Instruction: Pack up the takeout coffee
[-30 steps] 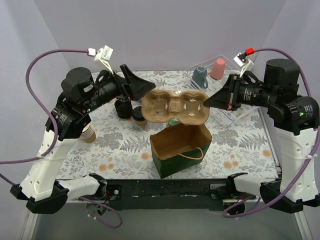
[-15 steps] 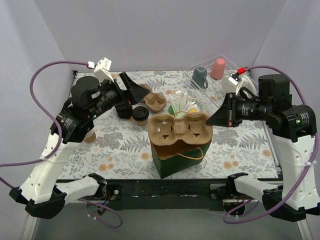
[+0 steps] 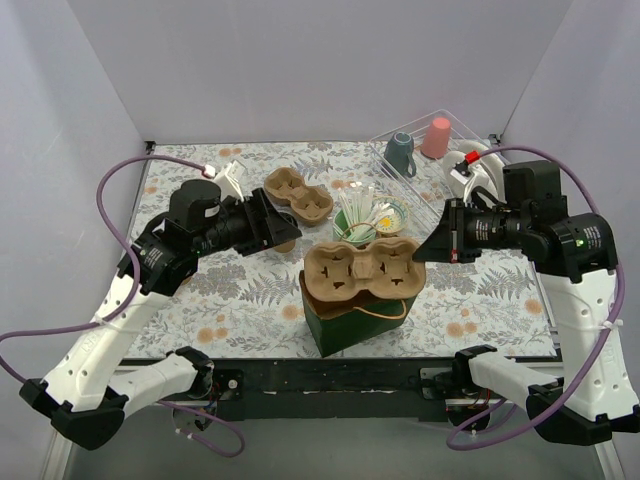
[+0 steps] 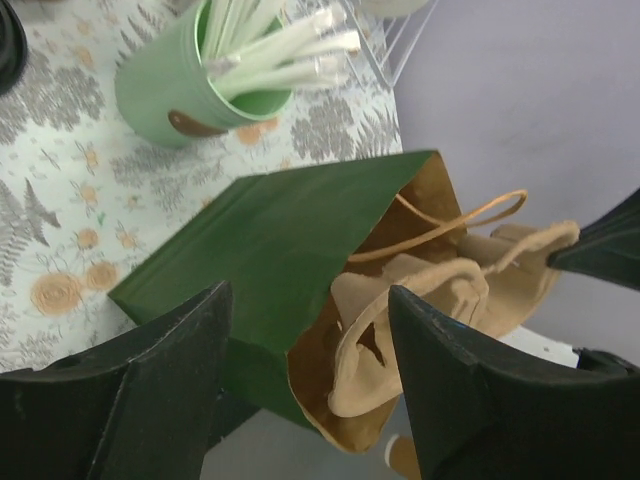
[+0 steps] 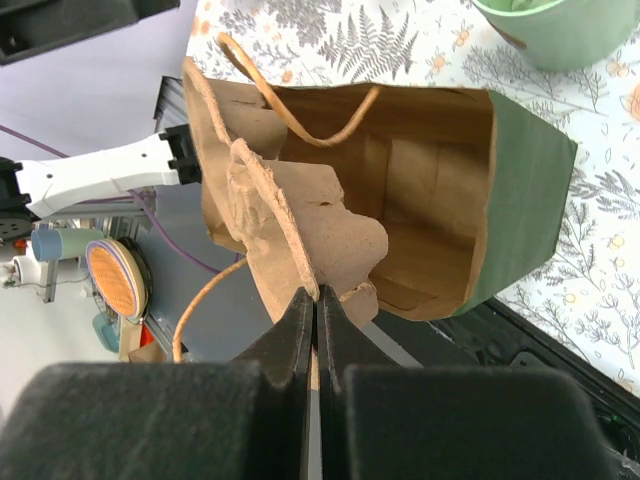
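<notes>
From above, the takeout coffee [image 3: 285, 243] is all but hidden. The left gripper [image 3: 272, 222] hangs over that spot, left of the table's [image 3: 240, 300] middle. Only a scrap of brown peeks out at its near side, and I can't say for sure that it is the cup. In the left wrist view a black curve is cut off by the top left corner; whether it is the coffee's lid or some other lid I cannot tell. The left gripper's fingers [image 4: 150, 400] stand apart with nothing between them.

The right gripper [image 3: 425, 250] is pinched tight on the edge of a moulded pulp carrier [image 3: 360, 270]. It holds the carrier over the open mouth of a green paper bag [image 3: 345, 330] that stands by the middle of the table's near edge. The carrier covers most of the opening from above, so the bag's inside shows only in the wrist views, and in the right one its bottom is partly blocked by the carrier. The carrier's pockets look empty from above.

A second carrier [image 3: 298, 195] lies towards the far edge, with a green cup of white sticks [image 3: 365, 215] just to its right. A wire dish rack in the far right corner holds a teal mug [image 3: 400, 152] and a pink cup [image 3: 436, 138], and the right arm hides the rack's near part.
</notes>
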Controlling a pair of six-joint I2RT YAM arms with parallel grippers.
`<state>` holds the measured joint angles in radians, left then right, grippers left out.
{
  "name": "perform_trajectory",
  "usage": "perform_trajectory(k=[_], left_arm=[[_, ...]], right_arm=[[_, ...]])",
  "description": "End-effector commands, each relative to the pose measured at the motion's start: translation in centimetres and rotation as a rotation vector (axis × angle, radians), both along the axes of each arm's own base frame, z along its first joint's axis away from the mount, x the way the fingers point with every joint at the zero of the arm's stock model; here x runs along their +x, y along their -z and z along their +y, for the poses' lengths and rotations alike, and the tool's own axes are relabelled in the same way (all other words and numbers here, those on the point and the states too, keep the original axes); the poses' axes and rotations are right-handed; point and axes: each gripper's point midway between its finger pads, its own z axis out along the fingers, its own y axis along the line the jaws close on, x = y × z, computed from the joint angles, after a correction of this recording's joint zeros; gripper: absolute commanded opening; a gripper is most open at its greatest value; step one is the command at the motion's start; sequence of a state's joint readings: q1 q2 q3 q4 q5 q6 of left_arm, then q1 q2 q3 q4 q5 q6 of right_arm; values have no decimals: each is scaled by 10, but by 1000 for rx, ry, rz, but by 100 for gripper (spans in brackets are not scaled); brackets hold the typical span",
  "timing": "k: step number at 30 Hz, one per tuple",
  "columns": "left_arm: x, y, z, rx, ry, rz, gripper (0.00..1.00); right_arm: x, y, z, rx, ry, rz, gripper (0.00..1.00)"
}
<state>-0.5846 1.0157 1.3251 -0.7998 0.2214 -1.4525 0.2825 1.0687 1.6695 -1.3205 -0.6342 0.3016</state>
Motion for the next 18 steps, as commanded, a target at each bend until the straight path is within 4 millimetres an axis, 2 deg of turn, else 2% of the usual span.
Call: perform_trajectory(k=[1, 7, 12, 18], left_arm=[[-34, 4, -8, -64, 136, 60, 61], [-46, 17, -4, -31, 166, 100, 55], [-49, 26, -5, -8, 193, 130, 47], [-52, 36, -4, 7, 200, 153, 46]], right_arm=[[-3, 6, -1, -5, -16, -10, 1], [-7, 15, 1, -10, -24, 22, 1], [-8, 11, 3, -2, -30, 24, 1], [-16, 15, 8, 14, -69, 54, 1]])
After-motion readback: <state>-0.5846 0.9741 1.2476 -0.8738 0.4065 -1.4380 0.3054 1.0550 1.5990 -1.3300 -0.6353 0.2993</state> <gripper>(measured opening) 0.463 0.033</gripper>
